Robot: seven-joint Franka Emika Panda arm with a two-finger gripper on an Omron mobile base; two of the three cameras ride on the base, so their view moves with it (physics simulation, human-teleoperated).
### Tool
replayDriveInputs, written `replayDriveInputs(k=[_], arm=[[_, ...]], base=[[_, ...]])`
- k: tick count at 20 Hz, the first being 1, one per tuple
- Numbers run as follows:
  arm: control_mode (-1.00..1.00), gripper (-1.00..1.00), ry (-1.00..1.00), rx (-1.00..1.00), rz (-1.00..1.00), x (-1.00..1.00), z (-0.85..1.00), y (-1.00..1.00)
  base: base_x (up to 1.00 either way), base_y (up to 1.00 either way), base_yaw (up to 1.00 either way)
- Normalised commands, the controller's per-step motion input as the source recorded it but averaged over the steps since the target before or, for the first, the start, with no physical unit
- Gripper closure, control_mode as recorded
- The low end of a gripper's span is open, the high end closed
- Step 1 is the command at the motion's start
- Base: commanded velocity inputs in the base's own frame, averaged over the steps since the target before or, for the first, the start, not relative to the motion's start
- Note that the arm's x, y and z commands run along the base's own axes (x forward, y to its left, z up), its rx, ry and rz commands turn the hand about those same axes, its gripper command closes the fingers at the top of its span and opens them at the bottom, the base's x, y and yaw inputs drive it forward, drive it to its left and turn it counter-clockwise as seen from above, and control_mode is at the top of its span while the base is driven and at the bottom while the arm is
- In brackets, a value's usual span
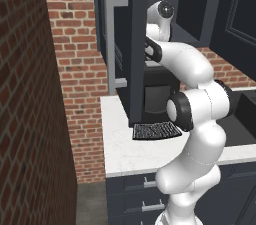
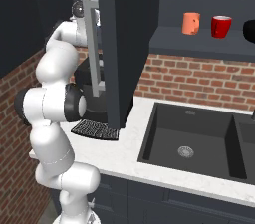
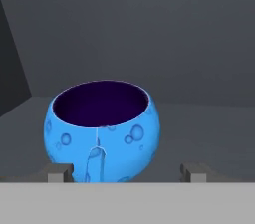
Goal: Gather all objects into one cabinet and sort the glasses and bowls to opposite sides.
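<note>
Both fingertips (image 3: pixel 61 172) stand wide apart, one on each side of the blue vessel (image 3: pixel 103 131); whether they touch it cannot be told. Its dark inside faces up, and it sits upright on the grey shelf (image 3: pixel 209 128) inside the cabinet (image 2: pixel 127 44). On the right base view, the orange mug (image 2: pixel 191 23) and red cup (image 2: pixel 221 26) stand near each other on the open shelf above the sink (image 2: pixel 191 143), with the black bowl (image 2: pixel 250 31) at the right edge.
</note>
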Motion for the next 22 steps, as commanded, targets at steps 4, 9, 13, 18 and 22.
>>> replayDriveInputs(k=[4, 9, 13, 18, 22], arm=[[-1.00, 1.00, 0.00, 0.00, 0.00, 0.01, 0.00, 0.00], [-1.00, 1.00, 0.00, 0.00, 0.00, 0.05, 0.00, 0.02], [-1.00, 1.00, 0.00, 0.00, 0.00, 0.05, 0.00, 0.00], [-1.00, 1.00, 0.00, 0.00, 0.00, 0.01, 0.00, 0.01], [-1.00, 1.00, 0.00, 0.00, 0.00, 0.00, 0.00, 0.00]], base=[[0.00, 0.00, 0.00], [0.00, 0.00, 0.00], [0.00, 0.00, 0.00], [0.00, 0.00, 0.00], [0.00, 0.00, 0.00]])
